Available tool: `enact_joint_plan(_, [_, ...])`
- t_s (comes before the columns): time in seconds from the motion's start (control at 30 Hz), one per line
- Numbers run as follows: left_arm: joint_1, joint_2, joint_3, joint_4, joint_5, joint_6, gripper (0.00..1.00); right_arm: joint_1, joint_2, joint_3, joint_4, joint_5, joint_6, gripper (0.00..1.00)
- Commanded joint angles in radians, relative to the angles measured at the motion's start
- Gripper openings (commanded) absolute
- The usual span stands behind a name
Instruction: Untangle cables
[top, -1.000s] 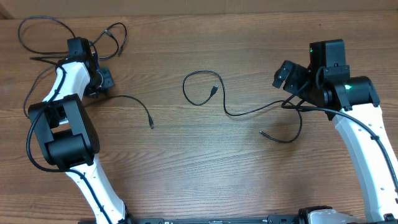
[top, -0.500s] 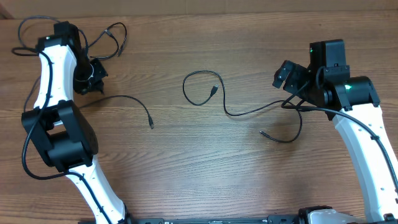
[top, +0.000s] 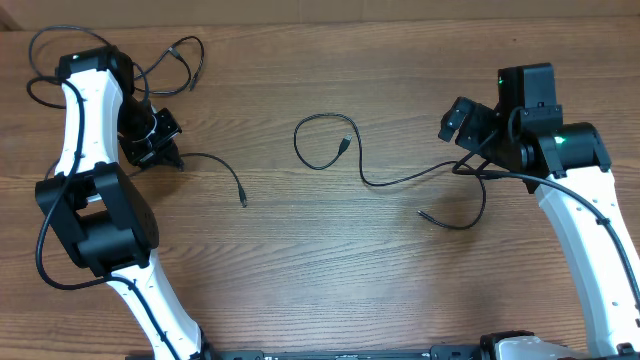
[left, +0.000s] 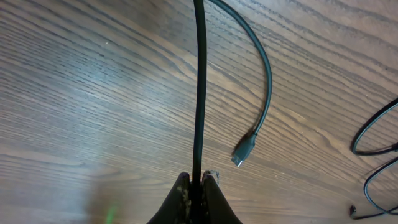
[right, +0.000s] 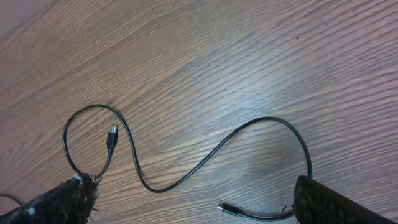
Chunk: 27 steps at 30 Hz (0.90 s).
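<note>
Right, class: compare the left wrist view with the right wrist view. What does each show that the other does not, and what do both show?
Only the left wrist view: the left end effector shut on the held cable, which runs straight away out of view, and a cable on the table that bends round and ends in a plug.
Only the right wrist view: the right end effector wide open above the loose cable, which lies in a loop and an S-bend.
Both: the wooden table with thin black cable lying on it.

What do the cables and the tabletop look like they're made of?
Cables: thin black cords, likely a rubber or plastic jacket, smooth, bending in loose curves. Tabletop: brown wood grain, probably laminate or sealed wood, judging by the soft glare.
</note>
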<state>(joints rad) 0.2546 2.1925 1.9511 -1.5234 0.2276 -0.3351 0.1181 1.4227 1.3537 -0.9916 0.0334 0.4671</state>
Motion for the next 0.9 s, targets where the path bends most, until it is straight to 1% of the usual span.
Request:
enact_joint_plan(0.0, [-0.013, -0.027, 0.014, -0.024, -0.005, -0.010, 0.04, -0.002, -0.002, 0.001, 0.002, 0.010, -0.003, 1.00])
enact_joint_plan(0.1, [-0.020, -0.027, 0.014, -0.059, 0.000, -0.009, 0.04, -0.002, -0.002, 0.001, 0.002, 0.010, -0.003, 1.00])
enact_joint_plan(0.17, [-0.024, -0.027, 0.014, -0.081, 0.002, -0.009, 0.11, -0.002, -0.002, 0.001, 0.002, 0.010, -0.003, 1.00])
enact_joint_plan(0.2, [-0.026, -0.027, 0.014, -0.092, 0.001, -0.008, 0.21, -0.002, -0.002, 0.001, 0.002, 0.010, -0.003, 1.00])
enact_joint_plan(0.33, [-0.034, -0.027, 0.014, -0.107, 0.002, -0.002, 0.23, -0.002, -0.002, 0.001, 0.002, 0.010, -0.003, 1.00])
enact_joint_plan(0.37, [-0.035, -0.027, 0.014, -0.107, 0.003, -0.002, 0.25, -0.002, -0.002, 0.001, 0.002, 0.010, -0.003, 1.00])
enact_joint_plan(0.47, [-0.035, -0.027, 0.014, -0.097, 0.010, -0.002, 0.48, -0.002, -0.002, 0.001, 0.002, 0.010, -0.003, 1.00])
enact_joint_plan(0.6, [-0.031, -0.027, 0.014, -0.075, 0.010, -0.002, 0.60, -0.002, -0.002, 0.001, 0.002, 0.010, -0.003, 1.00])
enact_joint_plan(0.63, [-0.030, -0.027, 0.014, -0.071, 0.010, -0.002, 0.61, -0.002, -0.002, 0.001, 0.002, 0.010, -0.003, 1.00])
enact_joint_plan(0.73, [-0.024, -0.028, 0.021, -0.077, 0.010, -0.001, 0.60, -0.002, -0.002, 0.001, 0.002, 0.010, -0.003, 1.00])
enact_joint_plan(0.87, [-0.010, -0.029, 0.068, -0.078, 0.029, -0.001, 0.64, -0.002, -0.002, 0.001, 0.002, 0.010, -0.003, 1.00])
